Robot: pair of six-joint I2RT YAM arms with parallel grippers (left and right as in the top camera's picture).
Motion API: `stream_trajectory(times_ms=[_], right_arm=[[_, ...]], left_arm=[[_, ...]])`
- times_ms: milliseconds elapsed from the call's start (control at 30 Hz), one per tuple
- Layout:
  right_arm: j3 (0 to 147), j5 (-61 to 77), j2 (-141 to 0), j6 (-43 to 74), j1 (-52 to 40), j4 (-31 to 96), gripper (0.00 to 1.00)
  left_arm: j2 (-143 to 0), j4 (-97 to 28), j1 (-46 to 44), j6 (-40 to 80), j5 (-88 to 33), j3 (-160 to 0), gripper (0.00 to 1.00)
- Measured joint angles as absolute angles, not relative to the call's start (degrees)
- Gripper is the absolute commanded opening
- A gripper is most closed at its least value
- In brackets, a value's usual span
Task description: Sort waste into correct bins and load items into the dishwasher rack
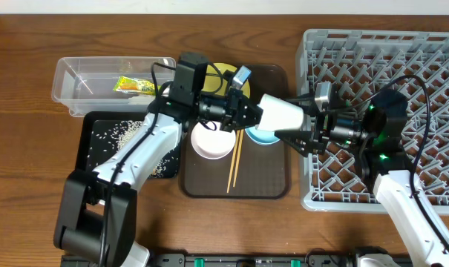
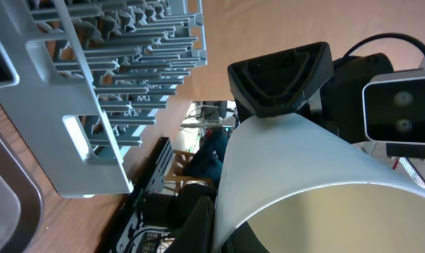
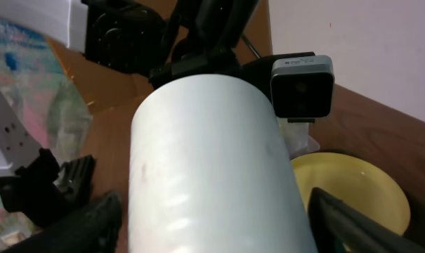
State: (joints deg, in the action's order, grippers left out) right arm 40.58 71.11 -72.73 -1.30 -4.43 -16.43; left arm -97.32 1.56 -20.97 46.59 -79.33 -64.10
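The white cup (image 1: 281, 113) hangs on its side above the brown serving tray (image 1: 269, 185), between both arms. My left gripper (image 1: 248, 113) is shut on the cup's rim (image 2: 303, 169). My right gripper (image 1: 302, 127) reaches from the rack side with one finger on each side of the cup (image 3: 212, 161), open, a gap showing at only one finger. On the tray lie the white bowl (image 1: 211, 142), the light blue bowl (image 1: 263, 137), the chopsticks (image 1: 234, 163) and the yellow plate (image 1: 225, 72), partly hidden by the left arm.
The grey dishwasher rack (image 1: 402, 67) fills the right side. At far left a clear tub (image 1: 83, 74) holds the snack wrapper (image 1: 135, 86). In front of it a black tray (image 1: 98, 159) holds rice grains (image 1: 124, 133).
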Motion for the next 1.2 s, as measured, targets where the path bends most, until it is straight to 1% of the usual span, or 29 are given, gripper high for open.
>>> stream_trajectory(times_ms=[267,300,367,433,567,633,667,700,733,867,933,967,1033,1067,1100,1133,1200], right_arm=[[40.6,71.2,-72.7,-0.9,-4.4,-17.1,0.68],[40.6,71.3,-72.7,-0.9,-4.4,-17.2,0.66],[40.6,71.3,-72.7,-0.8,-4.4,-17.3,0.56],[40.6,71.4,-72.7,-0.8,-4.4,-17.4,0.52],[40.6,71.5,-72.7,-0.6,-4.4,-17.4,0.54],[40.6,71.5,-72.7,-0.6,-4.4,-17.2,0.55],[40.6,71.5,-72.7,-0.6,-4.4,-17.0,0.57],[40.6,71.5,-72.7,-0.6,-4.4,-16.7,0.57],[40.6,71.5,-72.7,-0.4,-4.4,-16.4,0.57],[40.6,70.7,-72.7,-0.2,-4.4,-13.7,0.46],[40.6,69.3,-72.7,0.5,-4.3,-11.9,0.36],[40.6,68.3,-72.7,1.0,-4.3,-11.1,0.31],[40.6,65.7,-72.8,1.8,-4.2,-9.4,0.25],[40.6,63.8,-72.8,2.3,-4.0,-8.5,0.18],[40.6,62.5,-72.8,2.5,-4.0,-7.9,0.16],[40.6,60.6,-72.8,2.9,-4.0,-7.3,0.12],[40.6,57.1,-72.7,3.3,-3.9,-6.0,0.06]], left_arm=[[-97.3,1.6,-21.0,47.0,-79.4,-64.1,0.06],[-97.3,1.6,-21.0,47.0,-79.4,-64.1,0.06],[-97.3,1.6,-21.0,47.1,-79.6,-64.1,0.06],[-97.3,1.6,-21.0,47.2,-79.7,-64.1,0.06],[-97.3,1.6,-21.0,47.4,-79.8,-64.1,0.09],[-97.3,1.6,-21.0,47.7,-79.7,-64.1,0.14],[-97.3,1.6,-21.0,47.6,-79.6,-64.1,0.17],[-97.3,1.6,-21.0,47.3,-79.3,-64.1,0.22],[-97.3,1.6,-21.0,46.8,-79.1,-64.1,0.24],[-97.3,1.4,-21.0,43.7,-76.6,-64.1,0.29],[-97.3,0.2,-21.0,41.7,-74.3,-64.1,0.30],[-97.3,-1.2,-20.8,40.2,-72.4,-64.1,0.30],[-97.3,-4.6,-20.3,38.1,-67.7,-64.1,0.30],[-97.3,-6.2,-19.9,37.2,-64.8,-64.1,0.30],[-97.3,-7.4,-19.4,36.1,-62.6,-64.1,0.30],[-97.3,-8.5,-18.8,35.1,-59.9,-64.1,0.29],[-97.3,-10.9,-17.6,33.0,-55.2,-64.1,0.30]])
